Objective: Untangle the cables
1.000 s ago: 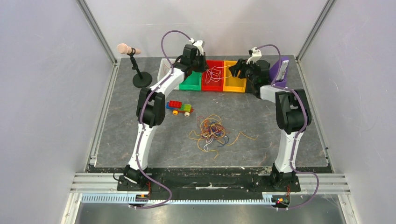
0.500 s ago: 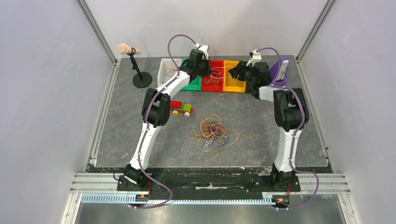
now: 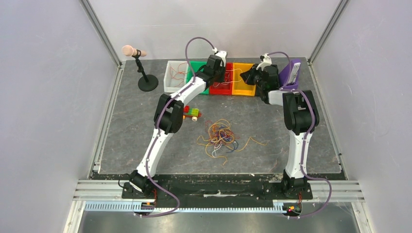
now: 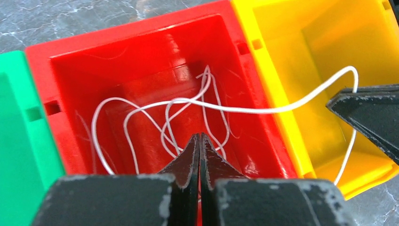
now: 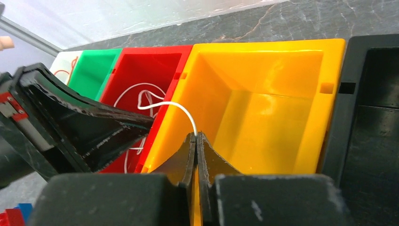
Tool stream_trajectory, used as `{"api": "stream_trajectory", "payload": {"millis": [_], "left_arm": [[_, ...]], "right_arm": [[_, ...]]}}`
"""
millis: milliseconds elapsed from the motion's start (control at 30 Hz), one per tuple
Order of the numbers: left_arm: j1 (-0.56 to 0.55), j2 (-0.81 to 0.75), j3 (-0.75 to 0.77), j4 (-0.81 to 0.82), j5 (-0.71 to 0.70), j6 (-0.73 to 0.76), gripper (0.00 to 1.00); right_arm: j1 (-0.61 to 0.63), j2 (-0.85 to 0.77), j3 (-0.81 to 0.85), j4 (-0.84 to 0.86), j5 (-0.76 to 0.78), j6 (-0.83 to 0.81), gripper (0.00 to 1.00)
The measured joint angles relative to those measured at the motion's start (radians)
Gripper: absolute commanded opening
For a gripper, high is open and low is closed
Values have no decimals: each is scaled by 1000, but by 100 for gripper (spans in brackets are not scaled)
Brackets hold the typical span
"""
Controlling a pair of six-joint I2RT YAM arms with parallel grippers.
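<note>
- Pinching the white cable (image 4: 244,110), right tool (image 5: 196,136) is closed on it over the left half of the yellow bin (image 5: 263,70).
- From there the cable runs across into the red bin (image 4: 141,52) and loops on its floor.
- Above those loops, left tool (image 4: 199,137) is closed; cannot tell if it grips a strand.
- Multicoloured tangle of cables (image 3: 221,138) lies mid-surface (image 3: 272,121), well apart from both tools.

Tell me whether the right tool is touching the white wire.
Touching. The right wrist view shows the white wire running straight into the shut tips of the right tool, with no gap.
</note>
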Motion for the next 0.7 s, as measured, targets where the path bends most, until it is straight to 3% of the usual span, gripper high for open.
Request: {"api": "stream_trajectory", "payload": {"millis": [133,267,400,700], "left_arm": [[-11,-4,-5,-1,-8,16,11],[-3,-59,-60,9,20,16,38],[32,-174,-129,20,62,6,53],[179,-525,-320,54,154,-71,57]], "right_arm": [[0,0,0,40,-28,20,0],[3,-3,0,76,-48,14,0],[31,-28,4,28,-20,-97,0],[207,-29,182,-212,171,-436,0]]}}
